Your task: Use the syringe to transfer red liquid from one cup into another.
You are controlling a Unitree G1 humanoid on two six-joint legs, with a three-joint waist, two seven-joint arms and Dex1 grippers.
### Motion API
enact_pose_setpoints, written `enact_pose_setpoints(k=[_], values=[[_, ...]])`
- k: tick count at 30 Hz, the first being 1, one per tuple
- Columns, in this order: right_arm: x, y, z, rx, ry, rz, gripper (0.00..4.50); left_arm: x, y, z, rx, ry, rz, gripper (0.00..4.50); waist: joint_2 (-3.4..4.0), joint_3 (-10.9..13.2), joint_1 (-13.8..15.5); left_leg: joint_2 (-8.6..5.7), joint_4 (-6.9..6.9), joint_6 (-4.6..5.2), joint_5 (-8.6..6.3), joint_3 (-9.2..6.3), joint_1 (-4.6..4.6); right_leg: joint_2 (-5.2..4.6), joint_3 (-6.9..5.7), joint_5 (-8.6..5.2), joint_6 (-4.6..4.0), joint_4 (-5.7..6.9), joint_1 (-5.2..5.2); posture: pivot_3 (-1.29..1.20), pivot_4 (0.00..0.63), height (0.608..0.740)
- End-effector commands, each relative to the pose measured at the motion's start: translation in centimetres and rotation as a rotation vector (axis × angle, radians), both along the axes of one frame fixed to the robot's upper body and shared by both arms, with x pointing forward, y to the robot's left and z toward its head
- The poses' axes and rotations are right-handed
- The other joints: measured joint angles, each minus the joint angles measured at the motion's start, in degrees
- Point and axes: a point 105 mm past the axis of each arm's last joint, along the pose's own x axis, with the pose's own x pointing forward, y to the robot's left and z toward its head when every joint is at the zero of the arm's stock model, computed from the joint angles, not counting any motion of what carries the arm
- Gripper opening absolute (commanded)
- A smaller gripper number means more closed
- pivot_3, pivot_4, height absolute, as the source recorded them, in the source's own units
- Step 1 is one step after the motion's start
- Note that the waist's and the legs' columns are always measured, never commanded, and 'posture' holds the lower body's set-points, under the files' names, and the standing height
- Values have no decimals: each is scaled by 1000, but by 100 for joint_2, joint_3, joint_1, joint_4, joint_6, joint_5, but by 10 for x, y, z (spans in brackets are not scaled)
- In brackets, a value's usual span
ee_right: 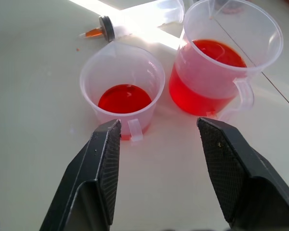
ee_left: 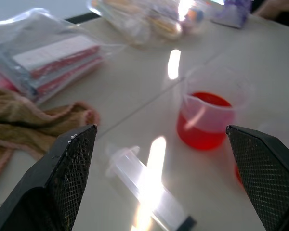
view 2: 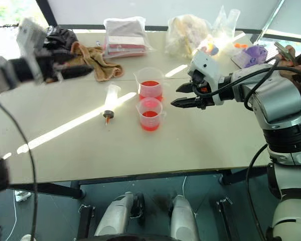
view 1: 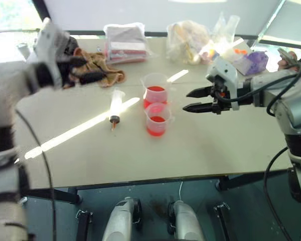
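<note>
The syringe [view 1: 114,108] lies flat on the table — clear barrel, black seal, orange tip toward the near edge. Just beside it stand two clear beakers, close together: the larger beaker [view 1: 155,90] behind, the smaller beaker [view 1: 158,119] in front — both holding red liquid [ee_right: 124,98].

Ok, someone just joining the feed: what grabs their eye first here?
The two clear beakers of red liquid at mid-table: the larger beaker behind, the smaller beaker in front. To their left the syringe lies flat in a bright streak of sunlight. The right end effector hovers open just right of the beakers, and the left end effector hangs open above the brown cloth.
</note>
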Motion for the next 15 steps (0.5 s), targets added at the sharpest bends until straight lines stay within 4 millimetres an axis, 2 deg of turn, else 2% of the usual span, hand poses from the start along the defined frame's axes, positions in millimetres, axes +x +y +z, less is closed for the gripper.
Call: enact_pose_setpoints(k=[1, 4, 8, 13, 15], values=[[-2, 0, 14, 10, -60, 4, 2613, 29, 9, -1, 74, 98, 311, 4486, 0, 0, 5, -2, 2, 4, -2, 1, 2, 0, 0, 0, 1, 0, 4, 0, 150, 740], [-3, 0, 12, 11, -58, 3, 2613, 43, -4, 6, 95, 73, 427, 4486, 0, 0, -9, -2, 2, 11, -4, 4, 1, 0, 0, -1, 4, 0, 4, 0, 150, 740], [-4, -1, 13, 17, -53, -3, 2613, 52, -20, -3, 59, 225, 584, 4486, -7, 4, 4, 2, 6, 22, 3, 2, -4, 2, -3, -2, 5, 0, 4, 0, 150, 740], [-4, -1, 11, 11, -43, -7, 2613, 49, -39, -19, 70, 445, 704, 4486, -8, 5, -14, 3, 5, 24, 3, 1, -1, 2, -2, -3, 7, 0, 3, 0, 150, 740], [-4, -1, 11, 9, -39, -5, 2613, 43, -38, -31, 114, 549, 789, 4486, -8, 5, -16, 4, 5, 24, 3, 0, -1, 2, -3, -3, 7, -1, 4, 0, 150, 740]])
